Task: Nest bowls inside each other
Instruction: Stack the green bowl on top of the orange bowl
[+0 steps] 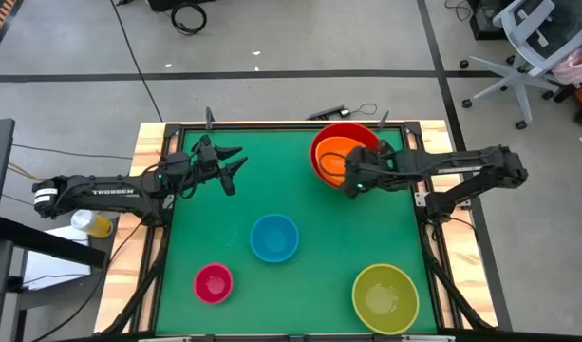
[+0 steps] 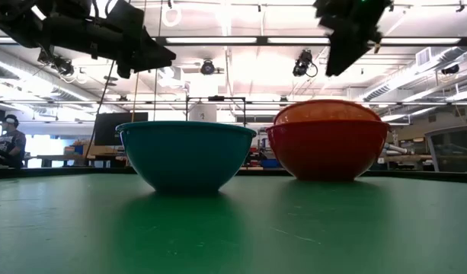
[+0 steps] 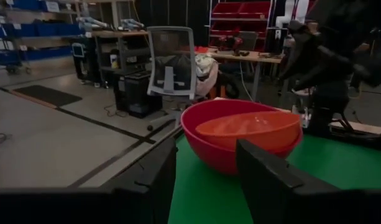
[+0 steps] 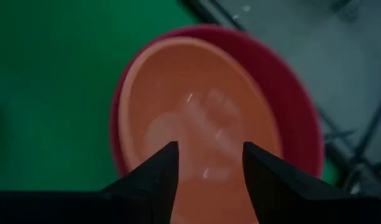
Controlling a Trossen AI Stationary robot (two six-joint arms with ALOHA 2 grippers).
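Note:
At the table's far right stands a red bowl [image 1: 321, 142] on its base, and an orange bowl [image 1: 336, 161] lies inside it, a little tilted, its rim [image 2: 328, 108] showing above the red rim. My right gripper [image 4: 209, 152] hangs open above the orange bowl [image 4: 196, 124], pointing slantwise down, clear of it. My left gripper [image 1: 234, 171] is open at the far left, held level above the table and facing the red bowl [image 3: 218, 152]. A blue bowl [image 1: 273, 237] stands mid-table.
A small pink bowl [image 1: 214, 283] stands near the front left and a yellow-green bowl [image 1: 385, 298] at the front right. Between the bowls is bare green mat. A wooden frame [image 1: 150, 142] borders the table. An office chair [image 1: 528, 47] stands beyond the far right corner.

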